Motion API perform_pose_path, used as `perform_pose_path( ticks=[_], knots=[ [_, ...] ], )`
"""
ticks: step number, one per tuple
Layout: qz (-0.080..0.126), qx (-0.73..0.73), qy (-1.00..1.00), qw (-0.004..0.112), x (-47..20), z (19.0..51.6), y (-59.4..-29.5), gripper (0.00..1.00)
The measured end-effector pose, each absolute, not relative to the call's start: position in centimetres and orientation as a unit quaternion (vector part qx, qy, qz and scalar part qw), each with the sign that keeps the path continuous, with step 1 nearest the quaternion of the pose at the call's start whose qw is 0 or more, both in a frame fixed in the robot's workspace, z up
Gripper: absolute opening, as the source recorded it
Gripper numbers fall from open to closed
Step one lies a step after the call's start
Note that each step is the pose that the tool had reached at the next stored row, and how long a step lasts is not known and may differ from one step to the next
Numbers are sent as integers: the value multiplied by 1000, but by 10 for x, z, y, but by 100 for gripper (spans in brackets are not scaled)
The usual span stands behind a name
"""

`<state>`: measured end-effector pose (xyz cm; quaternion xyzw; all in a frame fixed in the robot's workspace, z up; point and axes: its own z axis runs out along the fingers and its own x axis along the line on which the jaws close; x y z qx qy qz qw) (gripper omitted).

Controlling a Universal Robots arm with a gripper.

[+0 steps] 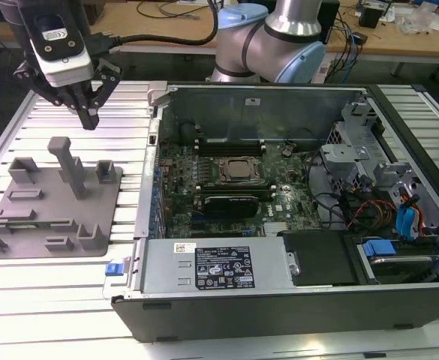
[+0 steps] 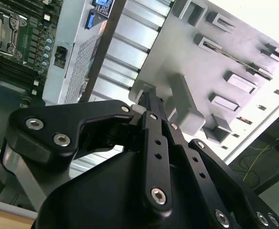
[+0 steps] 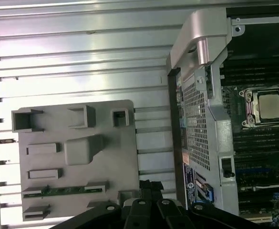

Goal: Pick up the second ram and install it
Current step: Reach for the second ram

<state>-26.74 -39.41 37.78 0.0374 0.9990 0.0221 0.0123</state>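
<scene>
1. None of the task looks done: the second ram (image 3: pixel 65 191) lies in a slot of the grey fixture (image 3: pixel 115 157), not yet lifted.
2. The gripper (image 1: pixel 90 118) hangs over the fixture, apart from it, fingers pinched together on nothing.
3. The fixture's other pockets look empty.
4. The open computer case (image 1: pixel 279 307) holds the motherboard (image 1: pixel 294 187), with black memory slots (image 3: pixel 258 74) beside the processor socket (image 1: pixel 239 171).
</scene>
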Motion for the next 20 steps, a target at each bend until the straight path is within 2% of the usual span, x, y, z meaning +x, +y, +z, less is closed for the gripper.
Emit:
perform_pose_path(
  ticks=[20],
  knots=[
    [22, 37, 999, 12, -305, 360, -394, 8]
  ],
)
